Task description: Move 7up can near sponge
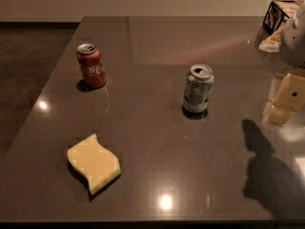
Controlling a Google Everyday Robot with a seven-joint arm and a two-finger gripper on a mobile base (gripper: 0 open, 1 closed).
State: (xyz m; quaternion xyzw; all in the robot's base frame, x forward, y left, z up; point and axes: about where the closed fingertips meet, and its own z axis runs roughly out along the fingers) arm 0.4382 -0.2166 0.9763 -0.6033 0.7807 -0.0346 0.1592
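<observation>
The 7up can (pixel 198 88) stands upright near the middle of the dark table (pixel 157 147); it is pale silvery with dark print and a silver top. The sponge (pixel 94 162), flat and pale yellow with wavy edges, lies at the front left, well apart from the can. My gripper (pixel 284 101) hangs at the right edge of the camera view, above the table and to the right of the 7up can, not touching it. It holds nothing that I can see. Its shadow falls on the table at the front right.
A red Coca-Cola can (pixel 90 66) stands upright at the back left. A black-and-white object (pixel 278 14) sits at the table's back right corner. The table's left edge runs diagonally, with dark floor (pixel 28 56) beyond it.
</observation>
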